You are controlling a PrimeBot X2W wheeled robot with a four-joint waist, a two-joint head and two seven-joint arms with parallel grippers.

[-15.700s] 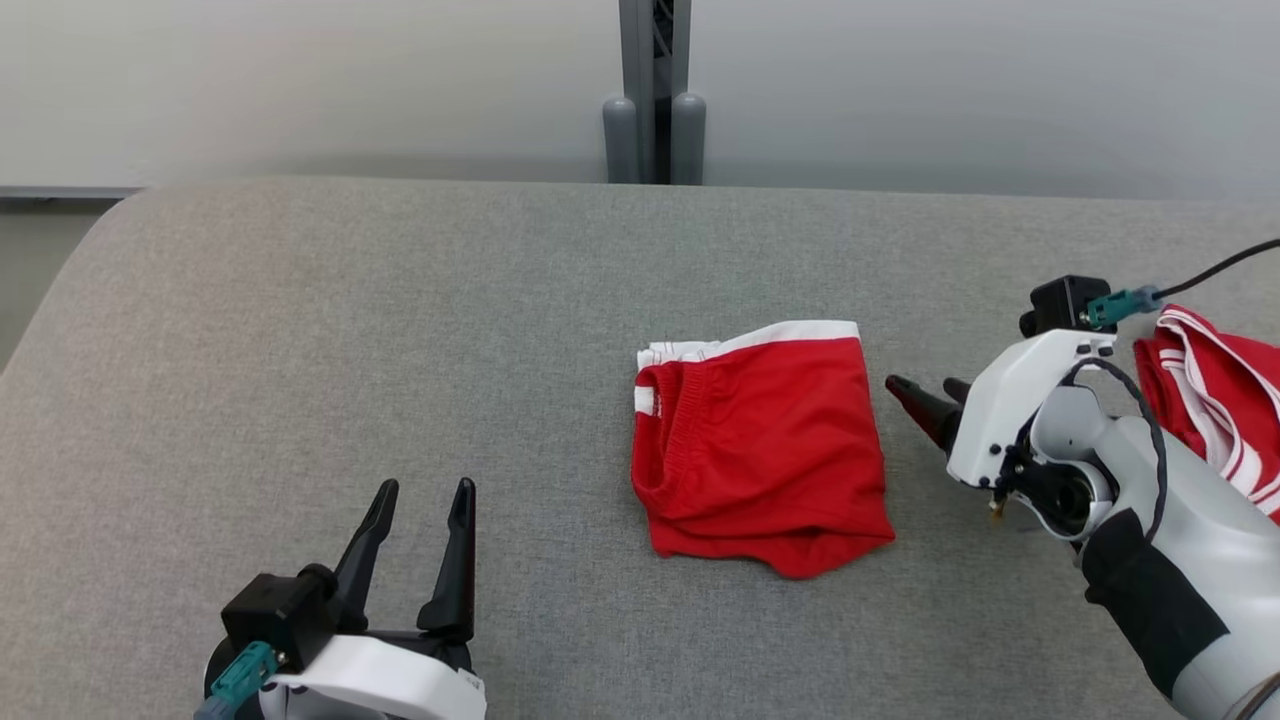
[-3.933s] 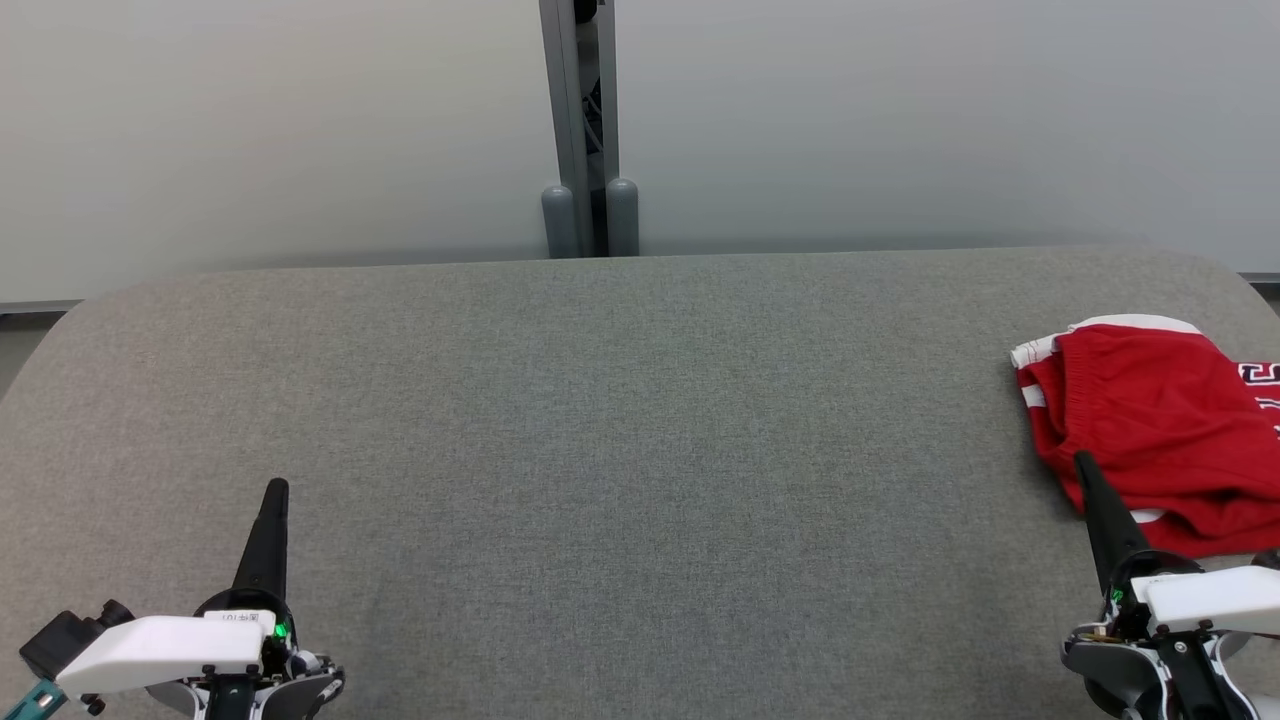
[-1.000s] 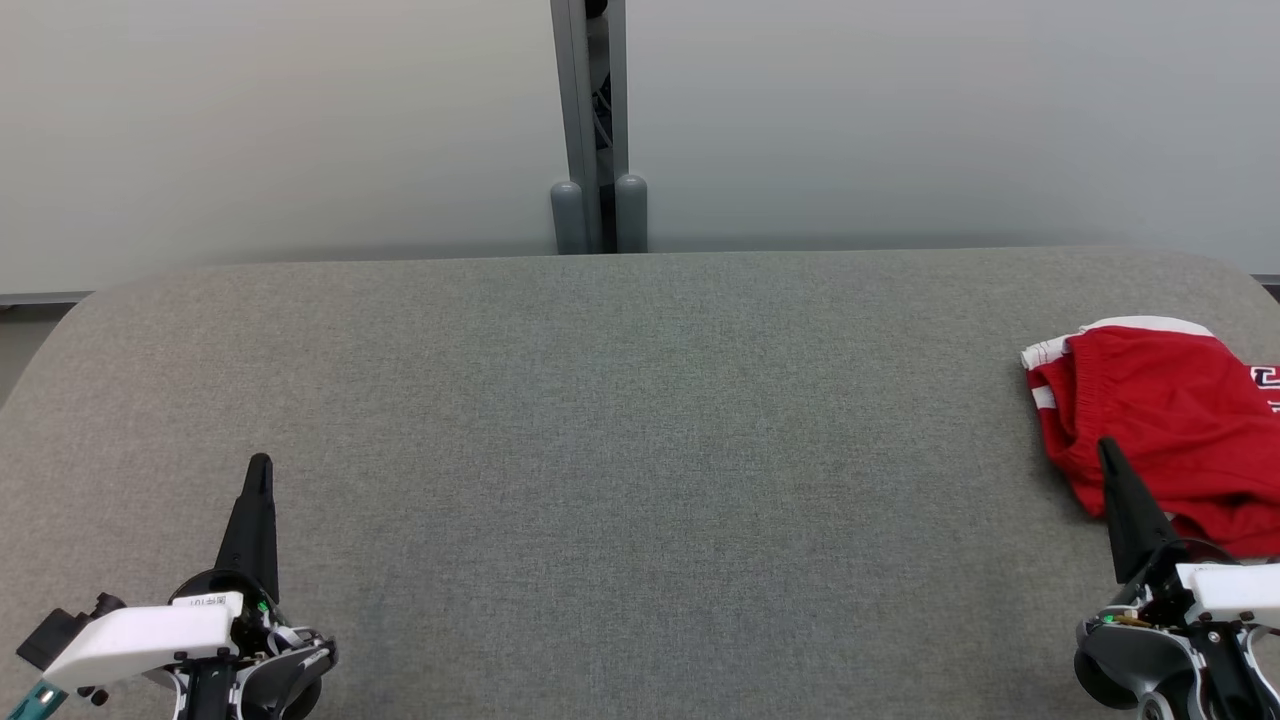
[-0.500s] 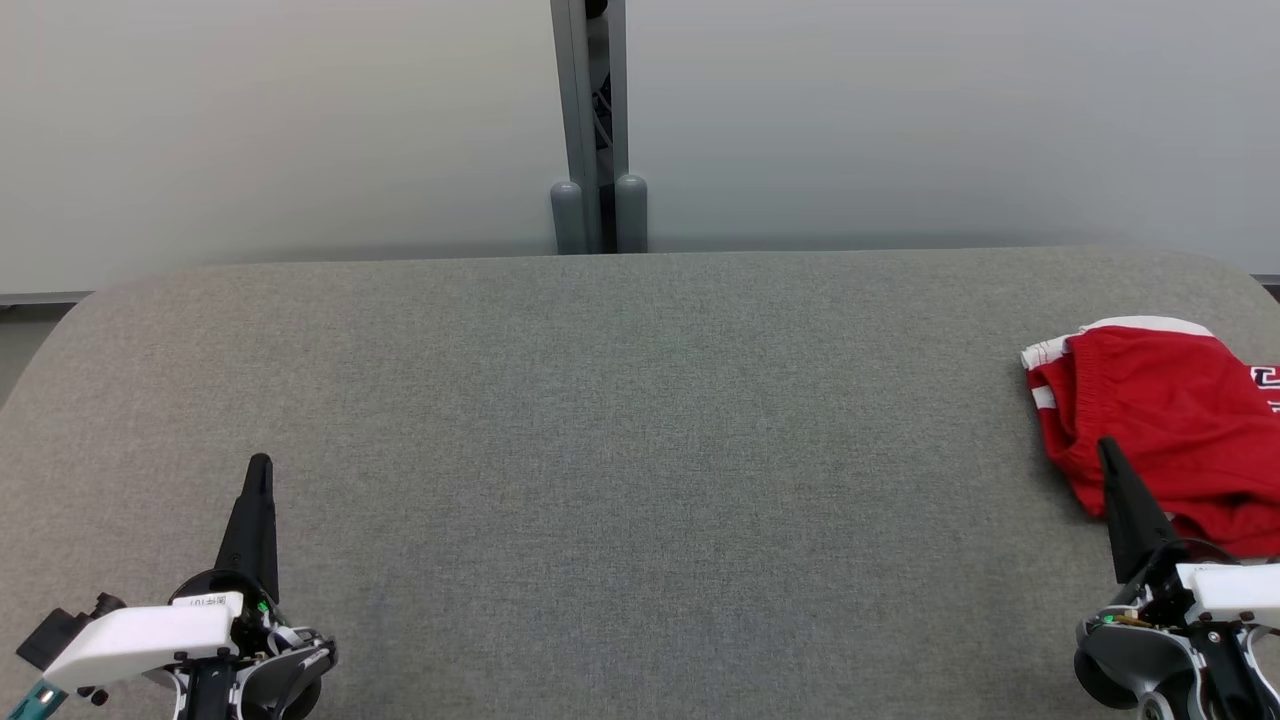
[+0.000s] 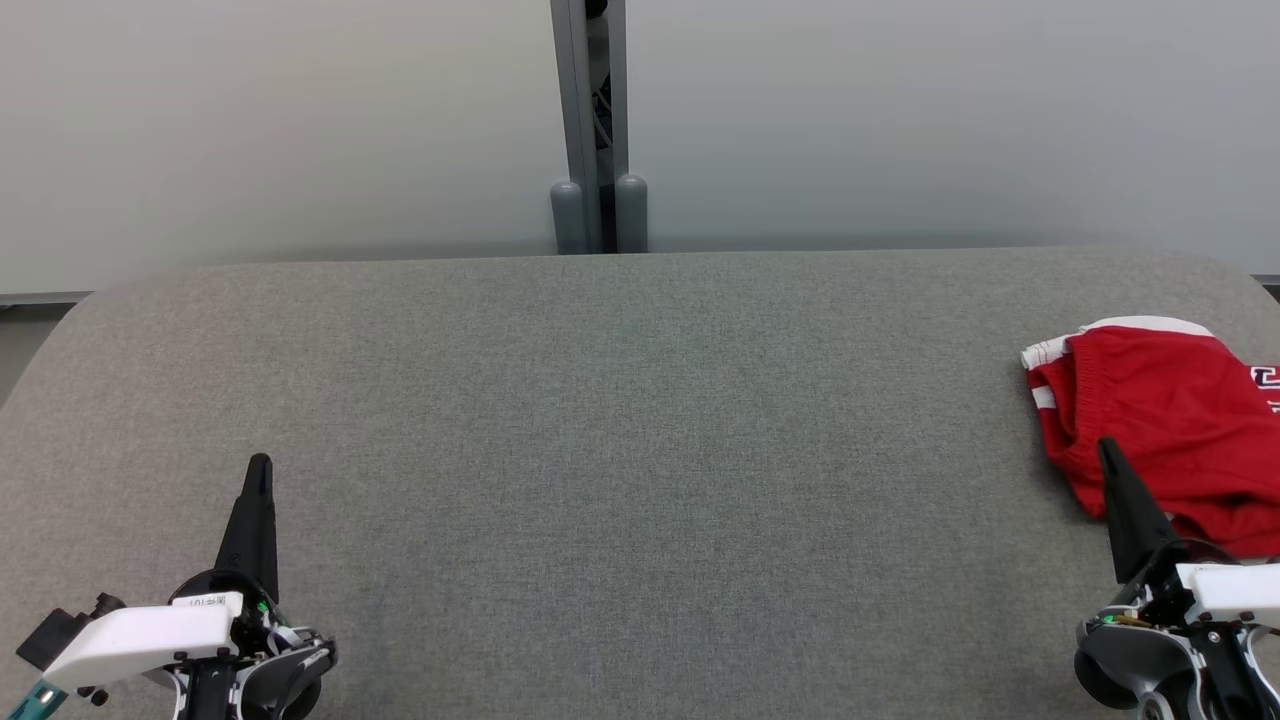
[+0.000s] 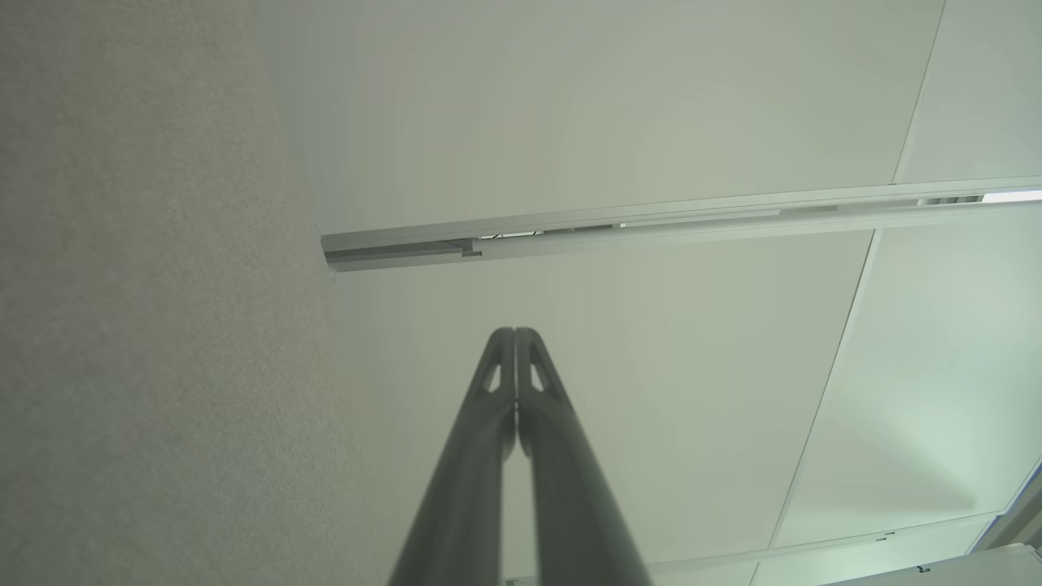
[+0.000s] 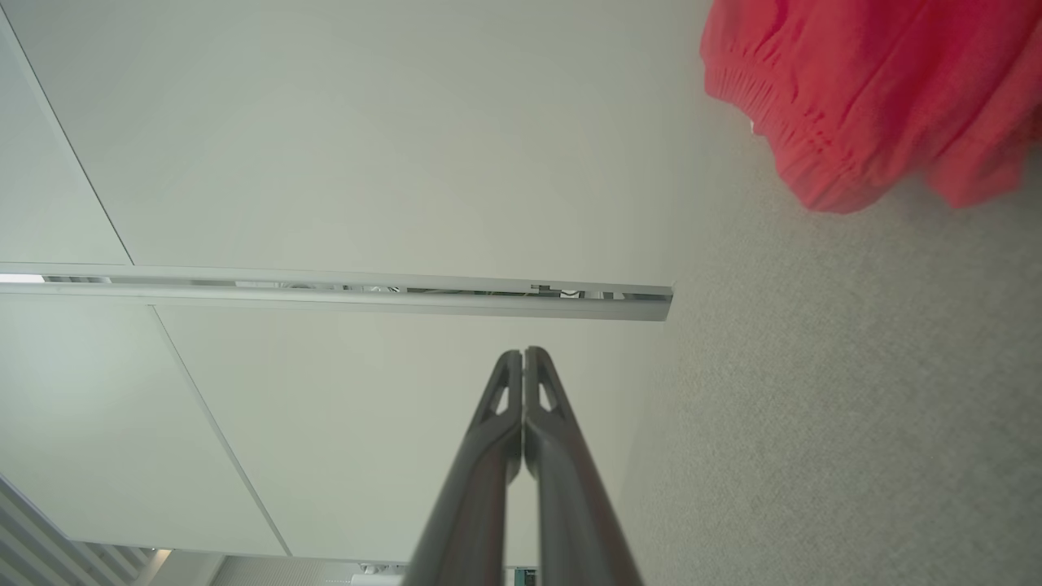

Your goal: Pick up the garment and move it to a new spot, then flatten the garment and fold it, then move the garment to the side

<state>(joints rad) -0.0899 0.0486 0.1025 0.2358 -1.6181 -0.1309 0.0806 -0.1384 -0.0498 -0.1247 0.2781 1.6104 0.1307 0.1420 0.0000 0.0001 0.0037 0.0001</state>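
Our left gripper (image 5: pixel 258 472) sits at the near left of the table (image 5: pixel 640 450). Its two fingers are pressed together into one dark spike that points toward the far side. In the left wrist view the tips (image 6: pixel 515 335) meet with nothing between them. Our right gripper (image 5: pixel 1106 452) mirrors it at the near right, fingers likewise together and holding nothing. In the head view its tip overlaps the garment's near left edge, but the right wrist view shows the fingers (image 7: pixel 523 356) apart from the cloth.

We count two grippers, two garments and one grey post (image 5: pixel 598 120) against the pale wall beyond the far edge.

One garment (image 5: pixel 1160 420), red with white trim, lies folded at the right end of the table and is cut off by the frame. The white lettering at that border belongs to the other garment. From the garment leftward, open grey surface runs to the table's rounded far left corner, and both grippers stand well apart across it.
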